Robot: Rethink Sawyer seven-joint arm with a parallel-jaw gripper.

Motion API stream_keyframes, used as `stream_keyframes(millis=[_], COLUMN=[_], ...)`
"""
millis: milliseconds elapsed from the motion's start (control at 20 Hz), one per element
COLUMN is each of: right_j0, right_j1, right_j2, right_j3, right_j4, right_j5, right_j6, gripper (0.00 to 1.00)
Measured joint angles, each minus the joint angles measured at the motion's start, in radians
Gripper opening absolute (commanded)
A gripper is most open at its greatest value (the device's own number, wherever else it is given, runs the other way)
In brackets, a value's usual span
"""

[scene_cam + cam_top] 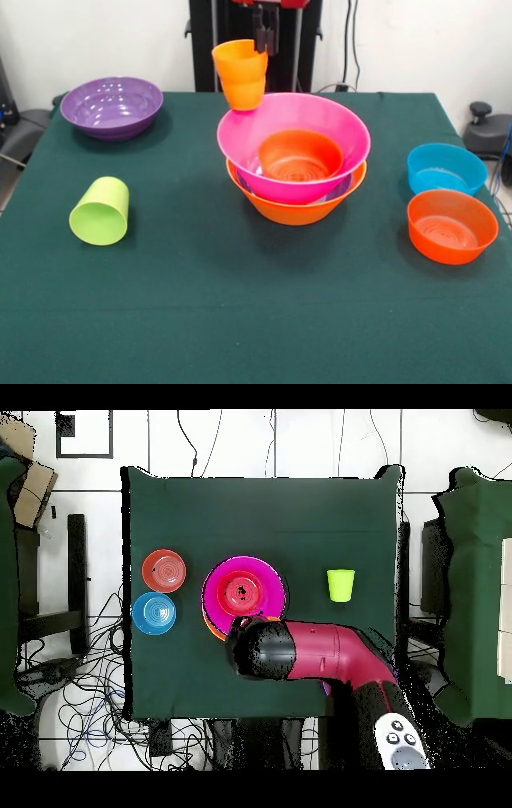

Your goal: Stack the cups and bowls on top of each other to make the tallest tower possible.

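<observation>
My gripper (265, 46) is shut on the rim of the orange cup (240, 74), which hangs slightly tilted at the far left rim of the pink bowl (336, 132). The tower stands mid-table: a yellow-orange bowl (296, 210) at the base, a sliver of purple above it, then the pink bowl with a small red-orange bowl (300, 156) inside. From overhead the arm (310, 652) hides the gripper and the cup; the pink bowl (215, 584) shows beside it. A lime green cup (100, 212) (341, 585) lies on its side.
A wide purple bowl (112, 106) sits at the far left corner of the green table (240, 320). A blue bowl (446, 168) (154, 613) and a red-orange bowl (452, 226) (164, 570) stand together at the right.
</observation>
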Motion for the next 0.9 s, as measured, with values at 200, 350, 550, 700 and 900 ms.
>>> stream_keyframes(millis=[200, 350, 550, 700, 900], right_j0=[0.076, 0.117, 0.152, 0.174, 0.193], right_j1=[0.051, 0.073, 0.09, 0.096, 0.096], right_j2=[-0.05, -0.072, -0.091, -0.104, -0.124], right_j3=[-0.073, -0.113, -0.148, -0.171, -0.192], right_j4=[0.0, 0.002, 0.012, 0.028, 0.042], right_j5=[0.0, 0.0, 0.003, 0.011, 0.024], right_j6=[0.03, 0.057, 0.088, 0.108, 0.119], gripper=[0.0, 0.0, 0.0, 0.0, 0.0])
